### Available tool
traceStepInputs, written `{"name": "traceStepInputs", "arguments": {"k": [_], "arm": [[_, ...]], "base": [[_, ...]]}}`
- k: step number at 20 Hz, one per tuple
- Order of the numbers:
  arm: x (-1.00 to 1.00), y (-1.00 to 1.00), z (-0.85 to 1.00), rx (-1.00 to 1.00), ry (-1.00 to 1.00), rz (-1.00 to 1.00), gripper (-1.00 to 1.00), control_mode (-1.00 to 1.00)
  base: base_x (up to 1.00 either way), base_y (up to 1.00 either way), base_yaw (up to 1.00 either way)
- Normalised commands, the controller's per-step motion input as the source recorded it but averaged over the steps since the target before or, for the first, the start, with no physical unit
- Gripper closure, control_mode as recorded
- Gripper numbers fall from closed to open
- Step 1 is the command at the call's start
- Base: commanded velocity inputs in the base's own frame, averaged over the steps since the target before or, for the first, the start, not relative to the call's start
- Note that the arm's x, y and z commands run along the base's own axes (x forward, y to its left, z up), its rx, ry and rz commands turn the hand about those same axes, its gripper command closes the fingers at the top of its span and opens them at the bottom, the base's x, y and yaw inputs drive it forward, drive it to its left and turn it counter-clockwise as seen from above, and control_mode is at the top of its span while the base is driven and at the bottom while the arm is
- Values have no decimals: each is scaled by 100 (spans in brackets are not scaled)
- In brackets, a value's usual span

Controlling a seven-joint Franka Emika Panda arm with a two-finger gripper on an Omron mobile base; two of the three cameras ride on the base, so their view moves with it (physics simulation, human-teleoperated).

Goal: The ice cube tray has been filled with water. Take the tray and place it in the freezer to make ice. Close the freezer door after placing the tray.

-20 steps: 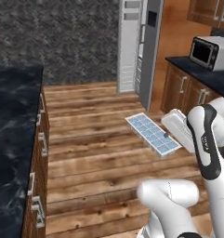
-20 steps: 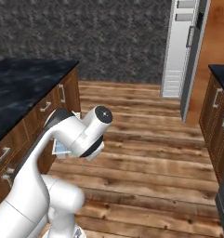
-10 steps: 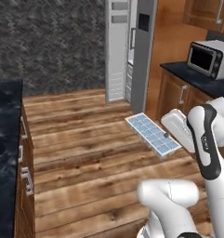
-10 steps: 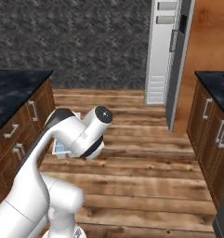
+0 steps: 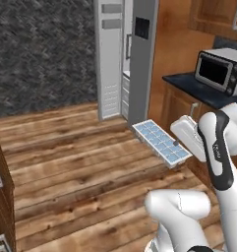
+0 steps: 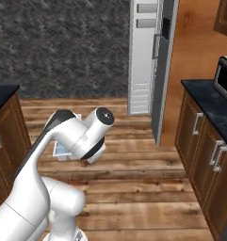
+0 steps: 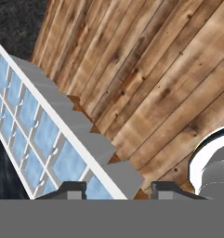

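The two-finger gripper (image 7: 115, 187) of the white arm is closed partway on one long side of the flat white plastic ice cube tray (image 5: 161, 142), its dark fingertips (image 7: 69, 187) standing on either side of the tray's rim in the hand view, so the jaws are narrowed onto the tray, not wide apart. The tray hangs in the air above the brown plank floor (image 5: 66, 162), reaching out from the gripper toward the fridge, roughly level in the left base view.

Held by one long side, the tray is a lever. It looks like thin, light plastic that may flex or sag at its free side, and the pale blue water (image 7: 67, 162) in its open cells will probably slop over the low dividers if the tray tips or is jerked. The rim is likely smooth and narrow, so a pinch there could slip; a hold nearer the tray's middle would carry it more steadily. As things stand, keeping it flat and moving gently seems the safest course.

Beyond the tray stands the tall grey side-by-side refrigerator. Its narrow freezer (image 5: 125, 88) shows pale shelves through the gap, just past the tray's far end. The plain grey freezer door (image 5: 110, 59) stands swung open on the far side of that gap, with bins on its inner face.
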Motion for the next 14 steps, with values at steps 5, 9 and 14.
{"name": "traceStepInputs", "arguments": {"k": [5,9,14], "arm": [[0,0,0,0,0,0,100,100],[0,0,0,0,0,0,100,100],[0,0,0,0,0,0,100,100]], "base": [[100,-22,-23],[99,-14,-23],[90,-3,-22]]}}
